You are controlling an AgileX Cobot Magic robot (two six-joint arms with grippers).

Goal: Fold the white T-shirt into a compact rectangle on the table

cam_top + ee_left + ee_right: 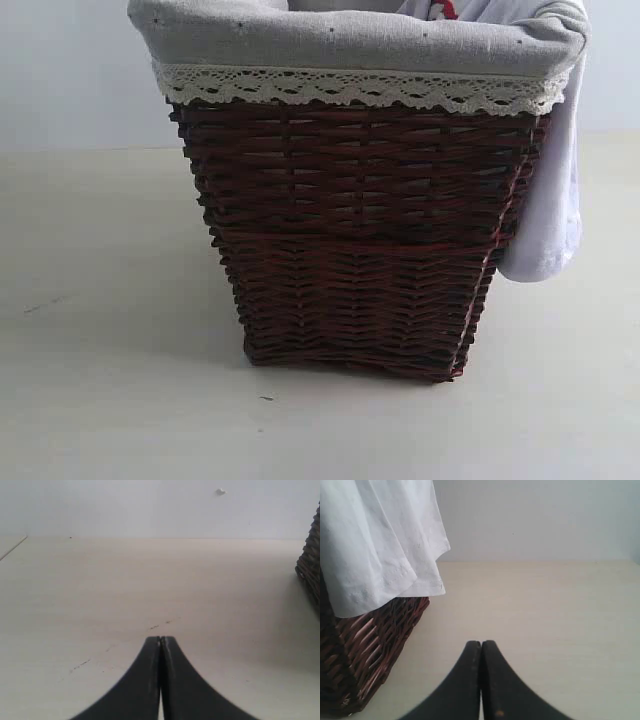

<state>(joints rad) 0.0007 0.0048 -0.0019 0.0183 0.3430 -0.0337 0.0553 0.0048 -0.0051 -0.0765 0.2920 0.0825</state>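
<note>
The white T-shirt [555, 190] lies in the wicker basket and hangs over its right rim; a bit of red shows at the top. In the right wrist view its hemmed cloth [380, 545] drapes down the basket side. My left gripper [160, 639] is shut with nothing in it, well above the bare table [100, 595], with the basket at the view's edge. My right gripper [481, 642] is shut and empty too, over the table [545, 615] beside the basket and apart from the shirt. Neither gripper shows in the exterior view.
A dark brown wicker basket [360, 250] with a grey lace-trimmed liner [330, 45] stands in the middle of the table [100, 300]. Its side shows in the left wrist view [311, 565] and the right wrist view [365, 645]. A pale wall rises behind.
</note>
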